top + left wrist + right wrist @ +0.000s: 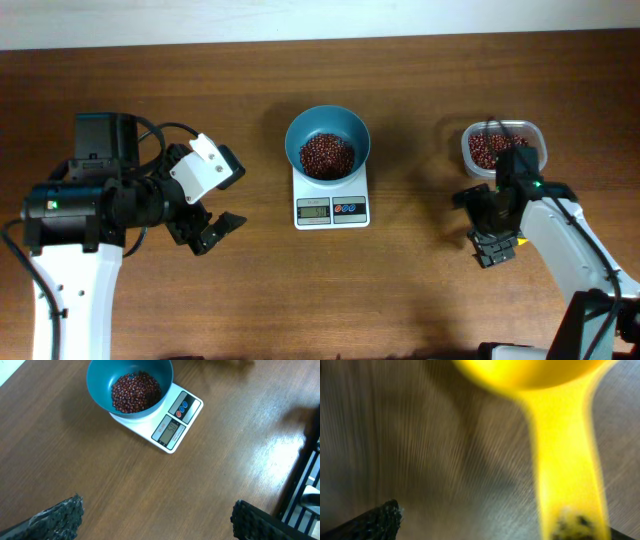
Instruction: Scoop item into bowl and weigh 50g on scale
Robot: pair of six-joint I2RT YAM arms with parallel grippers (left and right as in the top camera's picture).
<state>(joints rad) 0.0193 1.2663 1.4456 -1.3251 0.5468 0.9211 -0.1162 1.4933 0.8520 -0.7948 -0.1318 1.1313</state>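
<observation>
- While the beans [327, 156] sit heaped in the teal bowl [297, 138] atop the white scale [332, 209] at mid-table, both arms hang well apart from it.
- Left gripper [212, 230] is spread fully and empty, left of the scale; a careless sweep could nudge the bowl and upset the reading.
- Right gripper [495, 248] also gapes wide over a yellow scoop [565, 460], not clamped on it; a shallow pinch could skid it away.
- Display digits are too small to read; another scoop from the tub [466, 140] at far right may overshoot.
</observation>
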